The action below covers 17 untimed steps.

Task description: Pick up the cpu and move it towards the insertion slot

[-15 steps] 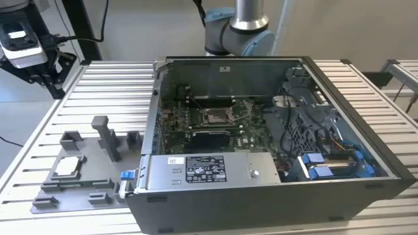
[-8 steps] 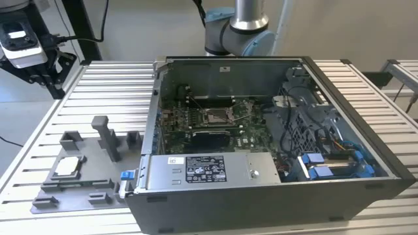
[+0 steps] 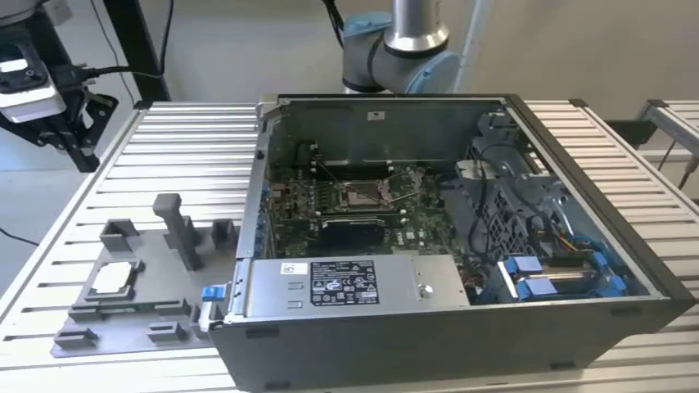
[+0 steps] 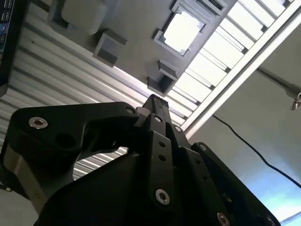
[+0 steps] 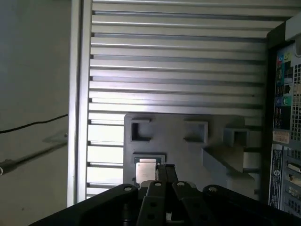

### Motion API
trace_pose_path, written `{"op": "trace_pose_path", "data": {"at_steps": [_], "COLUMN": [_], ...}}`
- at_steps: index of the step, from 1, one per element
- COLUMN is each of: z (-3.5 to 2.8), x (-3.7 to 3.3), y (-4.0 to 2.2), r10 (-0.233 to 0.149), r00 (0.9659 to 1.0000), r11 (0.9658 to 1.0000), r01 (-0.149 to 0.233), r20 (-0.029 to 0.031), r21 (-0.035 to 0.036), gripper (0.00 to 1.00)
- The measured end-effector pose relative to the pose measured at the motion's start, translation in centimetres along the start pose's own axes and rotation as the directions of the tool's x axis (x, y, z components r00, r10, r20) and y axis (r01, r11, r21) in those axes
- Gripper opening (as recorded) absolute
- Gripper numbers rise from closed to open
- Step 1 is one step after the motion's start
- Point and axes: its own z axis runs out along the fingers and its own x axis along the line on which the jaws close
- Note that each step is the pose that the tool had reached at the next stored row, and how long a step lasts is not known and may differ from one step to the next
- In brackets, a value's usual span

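The arm rises behind the table's far edge, and its wrist end hangs high over the grey fixture's area at the exterior view's left, pointing almost straight down. The gripper holds nothing; its fingers are pressed together. The cpu lies flat in a pocket of that fixture, near the table's edge at the exterior view's left, well apart from the gripper. The insertion slot sits inside the open computer case mid-table
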Motion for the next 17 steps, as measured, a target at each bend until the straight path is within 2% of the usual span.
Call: {"op": "trace_pose_path", "data": {"at_steps": [2, 5, 15, 16, 17], "z": [0.09, 0.27, 0.33, 0.33, 0.33], "x": [0.15, 0.31, 0.4, 0.4, 0.4], "y": [-0.63, -1.01, -1.06, -1.06, -1.05], "r10": [0.0, 0.0, -0.003, -0.003, -0.003], "r00": [1.0, 1.0, 1.0, 1.0, 1.0], "r11": [1.0, 1.0, 1.0, 1.0, 1.0], "r01": [0.0, 0.0, 0.003, 0.003, 0.003], "r20": [0.0, 0.0002, -0.0001, 0.0, 0.0], "r21": [0.0001, 0.0, 0.0, 0.0, 0.0], "gripper": [0.0, 0.0, 0.0, 1.0, 1.0]}}
